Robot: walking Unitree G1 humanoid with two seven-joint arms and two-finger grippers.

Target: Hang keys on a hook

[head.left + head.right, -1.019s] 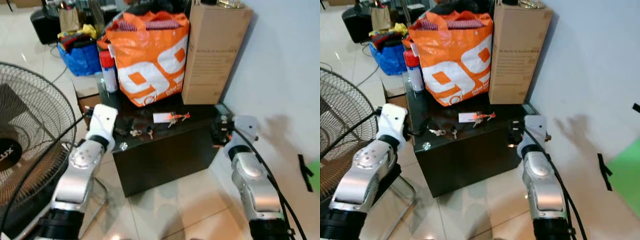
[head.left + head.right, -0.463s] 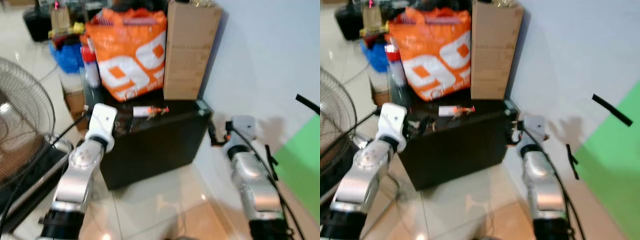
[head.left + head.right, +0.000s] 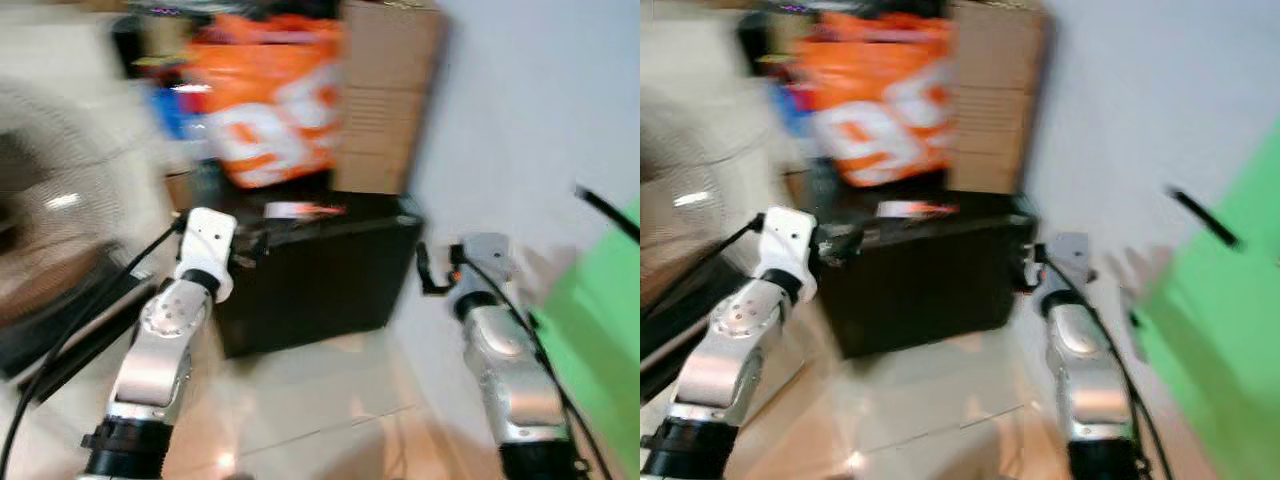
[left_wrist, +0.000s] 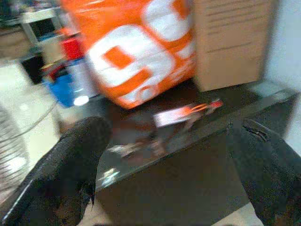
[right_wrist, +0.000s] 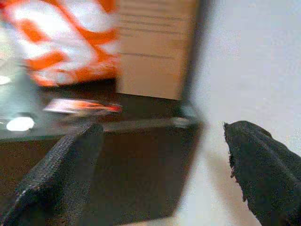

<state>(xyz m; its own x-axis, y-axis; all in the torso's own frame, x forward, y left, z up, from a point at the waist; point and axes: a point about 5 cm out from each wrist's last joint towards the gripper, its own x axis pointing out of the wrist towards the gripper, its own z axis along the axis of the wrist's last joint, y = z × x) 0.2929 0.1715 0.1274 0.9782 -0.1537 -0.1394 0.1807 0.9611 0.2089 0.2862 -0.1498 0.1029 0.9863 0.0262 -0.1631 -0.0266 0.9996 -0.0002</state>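
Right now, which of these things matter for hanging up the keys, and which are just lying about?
For the job:
- keys with the orange and white tag, on the black cabinet
- left hand, open, held in front of the cabinet
- right hand, open

Just lying about:
- orange bag
- cardboard box
- blue bag

I can read very little here. The orange bag (image 4: 141,47) carries large white figures that look like a "9" in the left wrist view, but blur stops me confirming more. The cardboard box (image 4: 230,40) bears dark printed lines, too smeared to read. The white tag (image 4: 167,116) on the black cabinet (image 3: 320,280) shows no legible text.
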